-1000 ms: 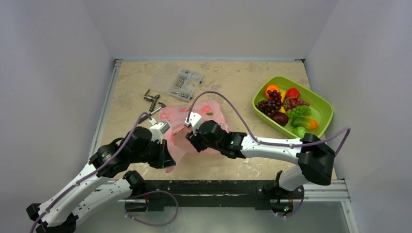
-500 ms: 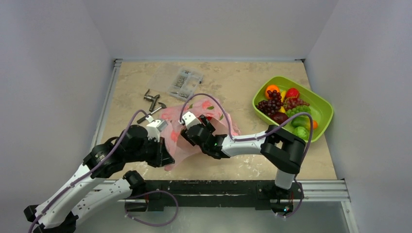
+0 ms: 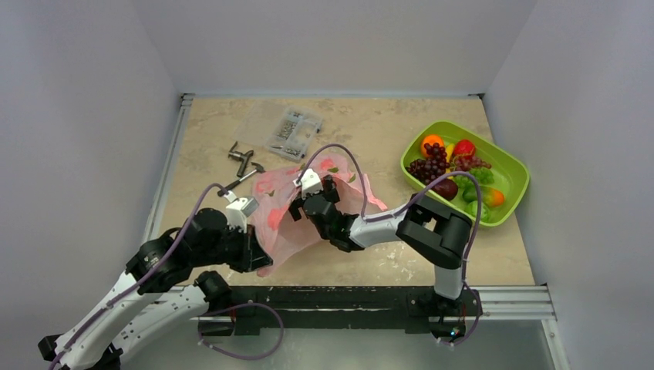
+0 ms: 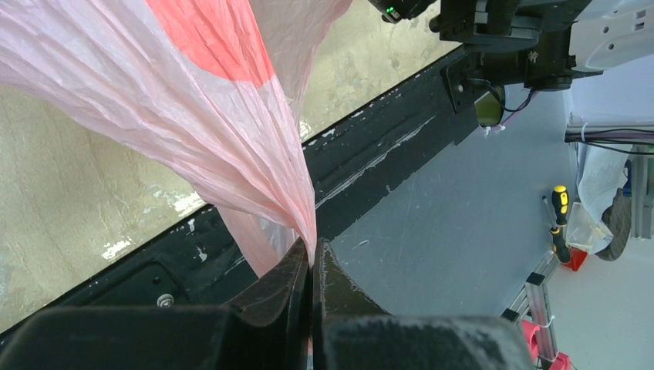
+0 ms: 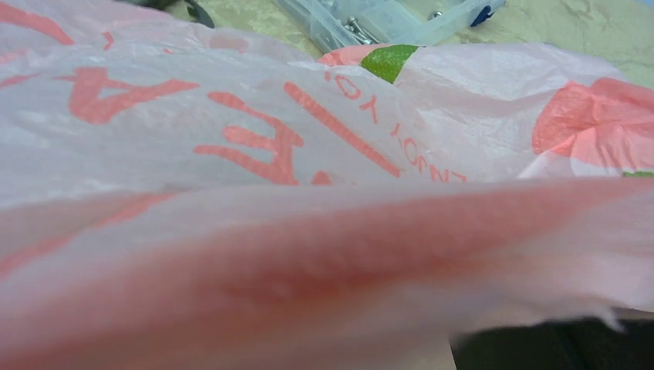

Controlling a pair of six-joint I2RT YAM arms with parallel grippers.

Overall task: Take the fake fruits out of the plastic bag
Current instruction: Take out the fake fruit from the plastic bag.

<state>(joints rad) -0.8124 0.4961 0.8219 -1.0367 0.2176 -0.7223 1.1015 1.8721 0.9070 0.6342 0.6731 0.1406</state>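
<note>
The pink plastic bag (image 3: 339, 193) lies crumpled mid-table, and no fruit shows inside it. My left gripper (image 3: 258, 258) is shut on the bag's twisted near corner (image 4: 262, 169), which is pulled taut above the table; its jaws (image 4: 312, 250) pinch the film. My right gripper (image 3: 308, 204) is held above the table at the bag's middle, jaws spread. In the right wrist view the pink film (image 5: 324, 154) fills the frame, and only one dark finger (image 5: 555, 351) shows at the bottom right. The fake fruits lie in the green tray (image 3: 513, 166): orange (image 3: 432, 142), strawberry (image 3: 463, 147), purple grapes (image 3: 430, 164), plum (image 3: 445, 187).
A clear box of screws (image 3: 293, 132) stands at the back, just beyond the bag. Small metal parts (image 3: 245, 160) lie to the bag's left. The black front rail (image 3: 347, 297) runs along the near table edge. Grey walls close in both sides.
My right arm has folded in at the elbow and its gripper has shifted farther over the bag. My left gripper has kept hold of the bag's corner.
</note>
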